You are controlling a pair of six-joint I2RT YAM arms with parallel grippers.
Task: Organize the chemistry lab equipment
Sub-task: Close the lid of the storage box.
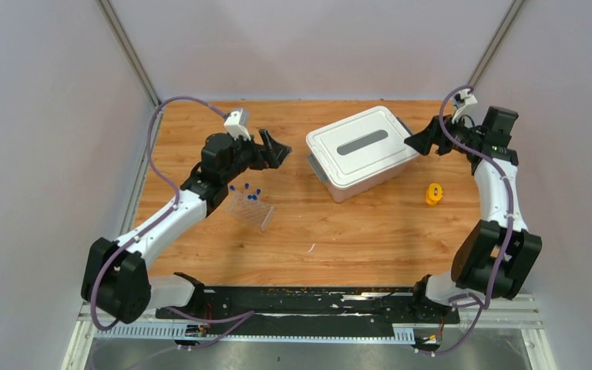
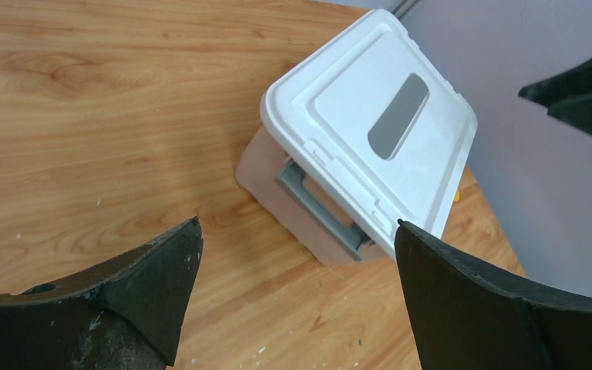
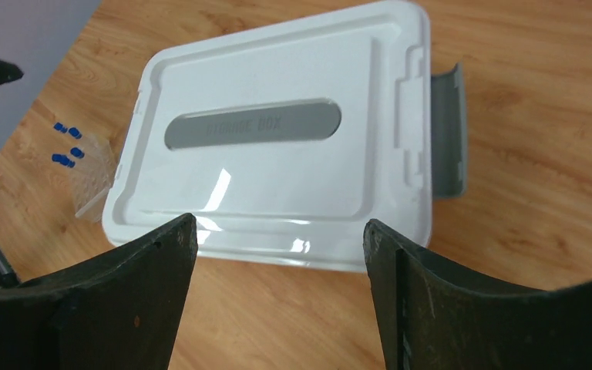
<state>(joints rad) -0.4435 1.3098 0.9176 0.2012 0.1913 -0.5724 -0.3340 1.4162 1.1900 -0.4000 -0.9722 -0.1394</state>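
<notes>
- while both tools hover on either side of the pink bin point(image 1: 339, 185), neither carries a thing: the left tool point(image 1: 277, 150) is spread wide and bare, and the right tool point(image 1: 422, 144) is parted too, with nothing between its fingers.
- the white lid point(image 1: 362, 142) sits flat on that bin, and both wrist views look straight at it.
- now the clear tube rack point(image 1: 254, 210): it lies on the desk point(image 1: 370, 231) left of the bin, just beside the left forearm, with the tiny blue-capped tubes point(image 1: 247, 190) at its far end.
- here's the crux: the rack sits behind the left tool, back toward the arm bases, while that tool points away at the bin. it would have to pull back and dip, by my read.
- the rack's long axis runs on a diagonal, far-left to near-right from above. whether it stands or lies tipped, i can't tell.
- the left arm is plainly nearer. the right arm is well apart, with the bin between.
- a small orange object point(image 1: 433, 193) sits near the right arm.
</notes>
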